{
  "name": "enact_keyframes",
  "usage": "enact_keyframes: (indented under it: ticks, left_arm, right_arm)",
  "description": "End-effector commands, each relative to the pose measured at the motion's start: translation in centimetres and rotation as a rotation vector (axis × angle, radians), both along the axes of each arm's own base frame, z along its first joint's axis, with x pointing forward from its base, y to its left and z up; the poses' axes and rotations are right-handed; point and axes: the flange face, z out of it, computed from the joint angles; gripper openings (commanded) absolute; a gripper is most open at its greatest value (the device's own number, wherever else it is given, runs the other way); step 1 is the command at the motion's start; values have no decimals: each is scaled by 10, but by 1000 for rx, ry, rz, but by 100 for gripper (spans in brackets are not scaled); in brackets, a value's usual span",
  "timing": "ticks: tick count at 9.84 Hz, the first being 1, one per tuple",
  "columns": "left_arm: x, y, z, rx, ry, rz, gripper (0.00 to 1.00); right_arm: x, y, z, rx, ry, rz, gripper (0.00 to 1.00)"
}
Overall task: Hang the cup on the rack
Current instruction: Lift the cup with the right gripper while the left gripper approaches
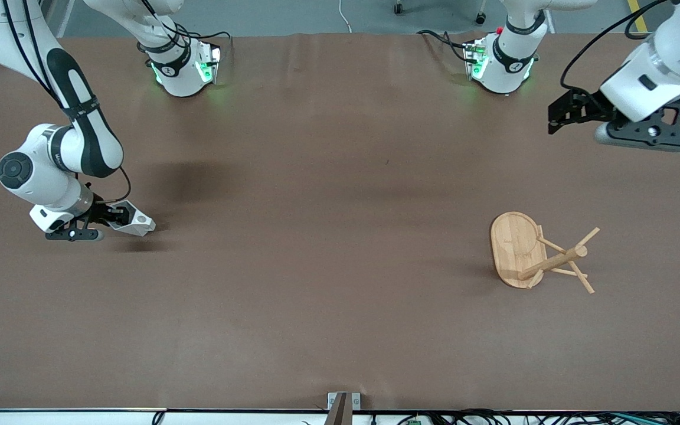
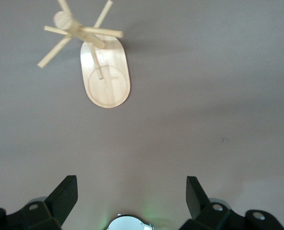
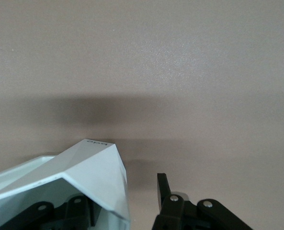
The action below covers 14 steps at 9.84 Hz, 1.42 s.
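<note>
Two grippers are shown in the front view. The right gripper point(image 1: 117, 221) is closing on the white faceted cup point(image 1: 133, 219), low at the right arm's end of the brown table point(image 1: 328, 195), well apart from the rack point(image 1: 538, 254). The bamboo rack, with oval base and thin angled pegs, stands toward the left arm's end. The left gripper point(image 1: 555, 121) hangs raised above the table, farther from the front camera than the rack.

In the left wrist view, black fingertips point(image 2: 65, 194) are spread wide, and the rack point(image 2: 103, 72) is seen well apart.

In the right wrist view, one finger point(image 3: 163, 189) is seen outside the angular cup point(image 3: 84, 177) wall.
</note>
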Motion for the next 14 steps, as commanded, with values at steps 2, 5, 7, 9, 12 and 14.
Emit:
enact_keyframes:
  ticks: [2,5,7,9,12,14]
  left_arm:
    - [-9,-66,-6,-34,-7,-124,100]
    - [-29,-126,-3,-101,-31,-222,100]
    - [-42,-155,3,-112,-52,-273,100]
    - [-38,-182,14,-148,-56,-326,100]
    - [-52,-234,12,-199,-139,-492,100]
    - [-60,-263,9,-241,-187,-640,100]
  right_arm:
    - [-2,2,5,5,-11,0,5]
    - [10,2,33,74,30,-75,0]
    - [14,9,91,121,48,-83,0]
    - [19,39,145,170,34,-45,1]
    - [17,100,183,457,41,-3,0]
    - [9,144,177,751,30,1,0]
